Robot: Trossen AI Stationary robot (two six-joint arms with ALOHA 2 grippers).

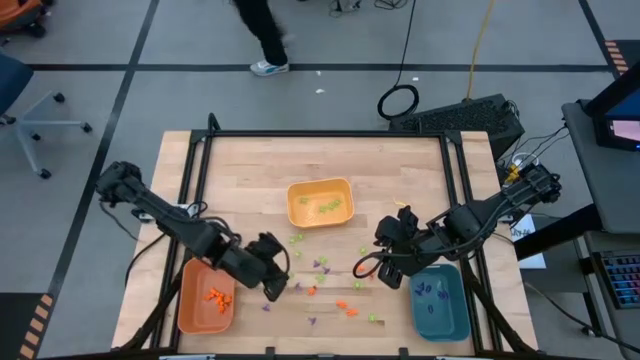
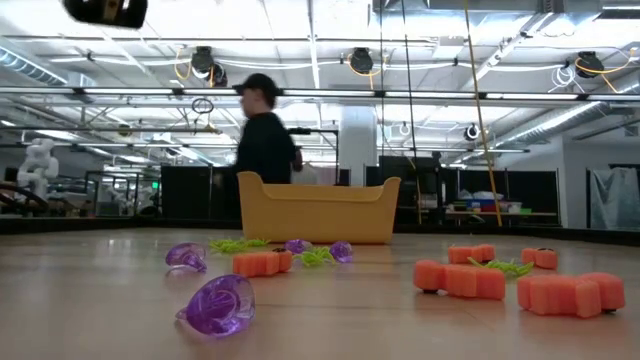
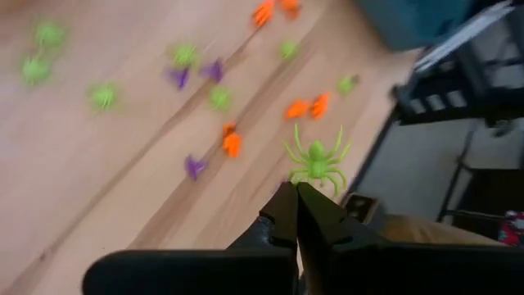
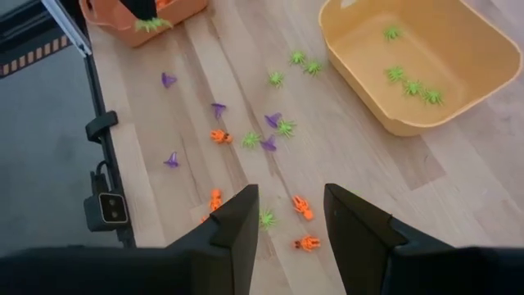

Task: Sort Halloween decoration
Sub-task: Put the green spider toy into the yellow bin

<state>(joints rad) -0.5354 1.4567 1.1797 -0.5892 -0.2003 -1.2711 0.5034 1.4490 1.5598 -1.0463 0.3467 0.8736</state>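
While the right hand (image 4: 291, 215) hangs half-open and empty, the left hand (image 3: 296, 201) pinches a green spider (image 3: 317, 157) — fingers closed.

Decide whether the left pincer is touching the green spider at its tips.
Touching. The left wrist view shows the left pincer shut, with the green spider caught at its closed tips, lifted above the table.
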